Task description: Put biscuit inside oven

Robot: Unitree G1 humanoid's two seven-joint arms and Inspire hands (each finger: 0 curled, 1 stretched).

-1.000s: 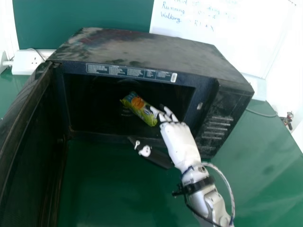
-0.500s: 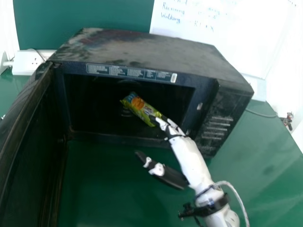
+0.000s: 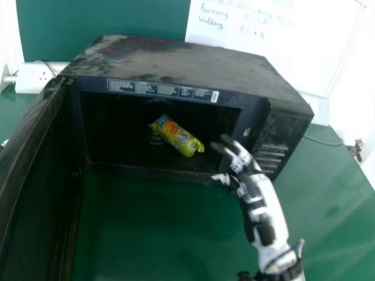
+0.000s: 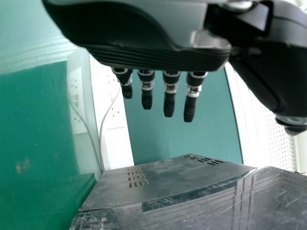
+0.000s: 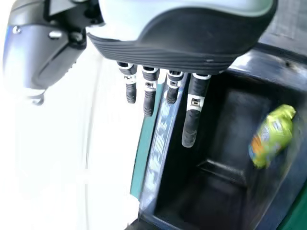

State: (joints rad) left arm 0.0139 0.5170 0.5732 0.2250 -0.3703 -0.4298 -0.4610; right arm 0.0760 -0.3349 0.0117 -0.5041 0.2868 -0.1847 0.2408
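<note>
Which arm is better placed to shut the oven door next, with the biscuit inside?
Probably the left. The open door stands on the robot's left, and the left hand is near the oven. The right hand is across by the opening's right side.

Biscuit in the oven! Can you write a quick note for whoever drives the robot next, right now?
Right hand: open and empty, by the oven's right front, apart from the biscuit.
Left hand: open and empty.
Biscuit pack: lying inside the oven; door open.
Done: biscuit in.
Left: probably just move the right hand clear; the task doesn't mention shutting the door.
</note>
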